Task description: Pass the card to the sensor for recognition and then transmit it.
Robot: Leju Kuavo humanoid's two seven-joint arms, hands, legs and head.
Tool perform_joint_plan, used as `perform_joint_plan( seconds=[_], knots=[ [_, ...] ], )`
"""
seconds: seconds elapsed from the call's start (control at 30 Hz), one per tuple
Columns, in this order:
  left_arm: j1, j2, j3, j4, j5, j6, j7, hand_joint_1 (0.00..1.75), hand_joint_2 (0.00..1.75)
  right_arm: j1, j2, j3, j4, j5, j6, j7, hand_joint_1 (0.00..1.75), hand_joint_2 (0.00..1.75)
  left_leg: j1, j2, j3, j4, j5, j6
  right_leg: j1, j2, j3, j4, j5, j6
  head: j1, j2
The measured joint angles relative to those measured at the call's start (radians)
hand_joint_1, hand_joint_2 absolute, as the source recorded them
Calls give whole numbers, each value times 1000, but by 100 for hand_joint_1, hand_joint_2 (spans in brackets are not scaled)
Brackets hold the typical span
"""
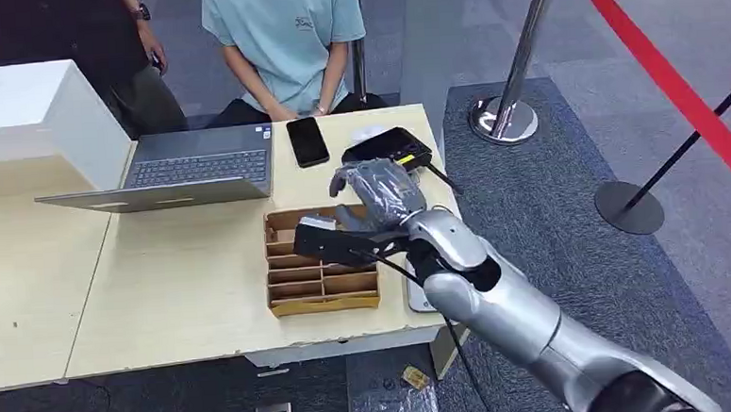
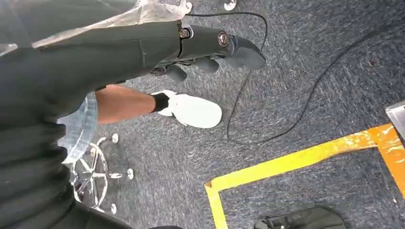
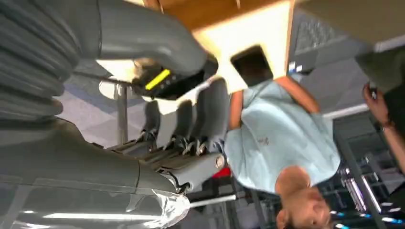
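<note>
The card cannot be told for certain, so its long axis cannot be given; a pale flat thing [image 1: 417, 300] at the table's [image 1: 178, 301] near edge is mostly hidden under the right forearm. The left hand [image 2: 210, 50] is hung over the carpet, fingers loosely bent, nothing held. A wooden organiser [image 1: 320, 282] is partly covered by the right hand [image 1: 380, 198], whose fingers are loosely curved apart from the thumb, with nothing seen in them. At its 1 o'clock a black sensor [image 1: 387, 149] is set, with a phone [image 1: 307, 141] at 12 o'clock and a laptop [image 1: 185, 174] towards 10 o'clock. Beyond, a seated person [image 1: 282, 40] is cut off above.
</note>
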State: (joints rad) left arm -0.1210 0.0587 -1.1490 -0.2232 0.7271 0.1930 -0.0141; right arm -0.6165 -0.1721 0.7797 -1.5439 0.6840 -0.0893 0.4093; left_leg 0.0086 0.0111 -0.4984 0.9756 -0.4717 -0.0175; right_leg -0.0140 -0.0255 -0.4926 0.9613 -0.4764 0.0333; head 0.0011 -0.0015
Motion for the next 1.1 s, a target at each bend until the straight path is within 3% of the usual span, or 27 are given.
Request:
perform_joint_plan(
  seconds=[0.07,0.1,0.2,0.23,0.27,0.3,0.33,0.37,0.4,0.43,0.47,0.53,0.6,0.67,0.73,1.03,1.1],
  knots=[
    [0,0,2,0,5,0,0,0,175,29,-3,0,-18,2,5,0,173,175,0,0,0,0,0,0,0,0,0,0,0,0,0,0],
    [0,0,3,0,6,0,0,0,175,44,-6,1,-28,3,6,0,154,175,0,0,0,0,0,0,0,0,0,0,0,0,0,0],
    [0,0,8,0,6,0,0,0,175,88,-11,6,-54,6,10,0,147,175,0,0,0,0,0,0,0,0,0,0,0,0,0,0],
    [0,0,8,0,6,0,0,0,175,99,-14,8,-61,7,11,0,134,175,0,0,0,0,0,0,0,0,0,0,0,0,0,0],
    [0,0,8,0,5,0,0,0,175,109,-16,9,-66,8,12,0,80,175,0,0,0,0,0,0,0,0,0,0,0,0,0,0],
    [1,0,9,0,4,0,0,0,175,117,-16,9,-67,8,13,0,45,175,0,0,0,0,0,0,0,0,0,0,0,0,0,0],
    [1,0,9,0,3,0,0,0,175,125,-18,10,-67,8,13,0,68,175,0,0,0,0,0,0,0,0,0,0,0,0,0,0],
    [1,0,9,0,3,0,0,0,175,131,-18,11,-67,8,12,0,131,175,0,0,0,0,0,0,0,0,0,0,0,0,0,0],
    [1,0,9,0,2,0,0,0,175,137,-20,13,-67,8,12,-1,134,175,0,0,0,0,0,0,0,0,0,0,0,0,0,0],
    [1,0,9,0,1,0,0,0,175,142,-21,15,-66,7,13,-3,105,175,0,0,0,0,0,0,0,0,0,0,0,0,0,0],
    [1,0,9,0,-1,0,0,0,175,147,-21,18,-64,2,14,-8,94,175,0,0,0,0,0,0,0,0,0,0,0,0,0,0],
    [0,0,9,0,-2,0,0,0,175,156,-21,23,-61,-7,15,-19,119,175,0,0,0,0,0,0,0,0,0,0,0,0,0,0],
    [0,0,9,0,-4,0,0,0,175,162,-19,27,-51,-18,14,-31,131,175,0,0,0,0,0,0,0,0,0,0,0,0,0,0],
    [0,0,9,0,-9,0,1,0,175,164,-17,32,-37,-31,10,-43,124,175,0,0,-1,0,0,0,0,0,0,0,0,0,0,0],
    [0,0,9,0,-13,0,2,0,175,163,-11,36,-16,-53,5,-57,140,175,0,0,-1,0,0,0,0,0,0,0,0,0,0,0],
    [0,0,9,0,-19,-3,2,0,175,162,8,49,106,-114,-14,-91,129,175,0,0,-1,0,0,0,0,0,0,0,0,0,0,0],
    [0,0,9,0,-20,-3,5,0,175,160,12,49,140,-127,-24,-100,119,175,0,0,-1,0,0,0,0,0,0,0,0,0,0,0]
  ],
)
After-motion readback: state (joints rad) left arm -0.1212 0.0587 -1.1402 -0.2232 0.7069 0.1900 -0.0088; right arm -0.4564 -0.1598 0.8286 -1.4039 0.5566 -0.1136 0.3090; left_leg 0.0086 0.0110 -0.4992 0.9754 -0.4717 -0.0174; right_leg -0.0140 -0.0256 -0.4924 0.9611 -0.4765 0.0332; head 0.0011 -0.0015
